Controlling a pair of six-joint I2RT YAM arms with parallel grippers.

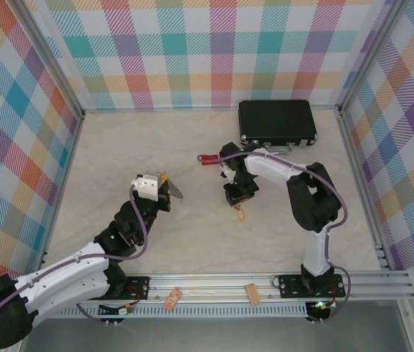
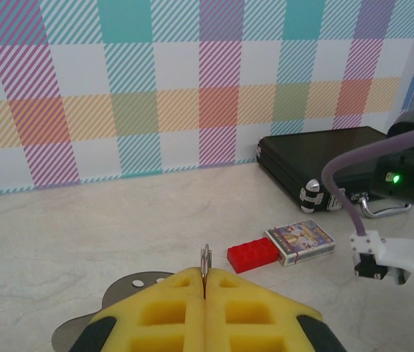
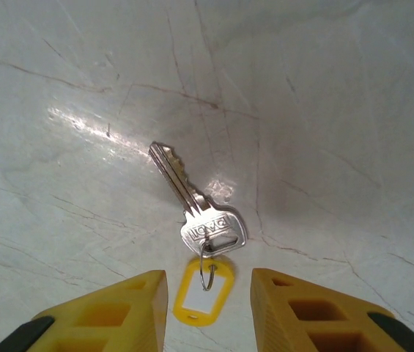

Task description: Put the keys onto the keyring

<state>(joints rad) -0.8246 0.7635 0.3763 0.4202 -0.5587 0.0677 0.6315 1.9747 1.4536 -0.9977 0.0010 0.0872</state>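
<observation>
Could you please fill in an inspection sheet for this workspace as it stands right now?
Surface: pale marbled tabletop; no spills seen.
Job's things: silver key with a yellow tag lying flat on the tabletop; keyring seen edge-on in the left grip.
Clutter: black case, red brick, card box, two wooden blocks on the front rail.
Grippers: left gripper shut on the keyring; right gripper open, the tag between its fingers.
Cables: purple cable along each arm; no snag seen.
Surroundings: checked walls on three sides.
</observation>
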